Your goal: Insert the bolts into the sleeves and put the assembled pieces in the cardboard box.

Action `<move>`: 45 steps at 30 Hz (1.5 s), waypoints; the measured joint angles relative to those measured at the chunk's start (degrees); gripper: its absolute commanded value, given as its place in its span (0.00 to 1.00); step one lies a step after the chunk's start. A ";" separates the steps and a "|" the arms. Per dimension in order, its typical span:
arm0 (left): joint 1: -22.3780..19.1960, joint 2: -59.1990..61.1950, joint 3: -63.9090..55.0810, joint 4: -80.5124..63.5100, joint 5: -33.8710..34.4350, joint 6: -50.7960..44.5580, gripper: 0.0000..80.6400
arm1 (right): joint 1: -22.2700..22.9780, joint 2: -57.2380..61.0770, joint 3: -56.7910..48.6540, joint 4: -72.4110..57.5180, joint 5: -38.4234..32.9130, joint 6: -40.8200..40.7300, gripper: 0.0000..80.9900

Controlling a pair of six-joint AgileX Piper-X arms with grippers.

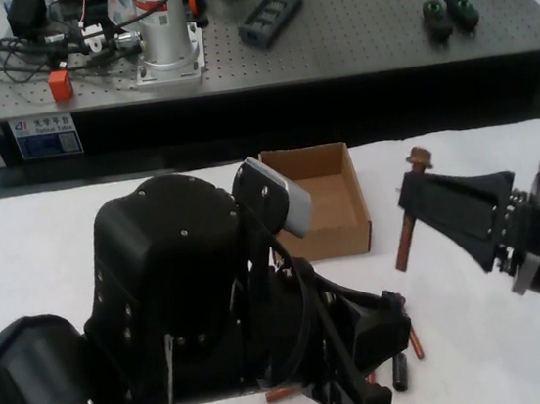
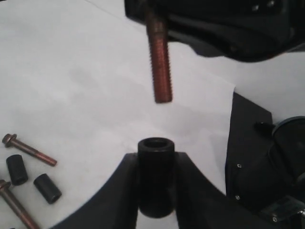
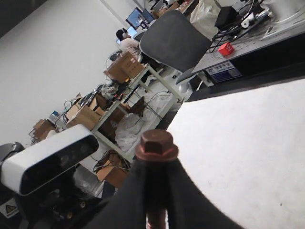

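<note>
1. The left gripper has its two fingers clamped on one sleeve, one finger on each side. The sleeve stands upright, open bore facing up.

2. The right gripper has its two fingers closed tight on the shank of one bolt, just below the hex head. In the high view, the bolt is held head up and slightly tilted, to the right of the box.

3. In the left wrist view, the bolt's threaded end points down toward the sleeve's bore. The two parts are apart, with a visible gap between them.

4. Loose parts lie on the white table, near one another and to one side of the left gripper:
- Quantity 2: one loose bolt and a second loose bolt.
- Quantity 2: one loose sleeve and a second loose sleeve.

5. The left wrist view therefore shows three bolts and three sleeves, counting the held parts.

6. Quantity 1: the box stands open-topped on the table, beyond the left arm and between the two arms.

7. The rear bench carries one black tray, one orange block and one metal post.
</note>
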 measured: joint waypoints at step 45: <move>10.16 24.70 -24.60 6.42 -22.25 -8.91 0.01 | -12.65 -12.90 0.00 29.84 -1.31 -7.55 0.53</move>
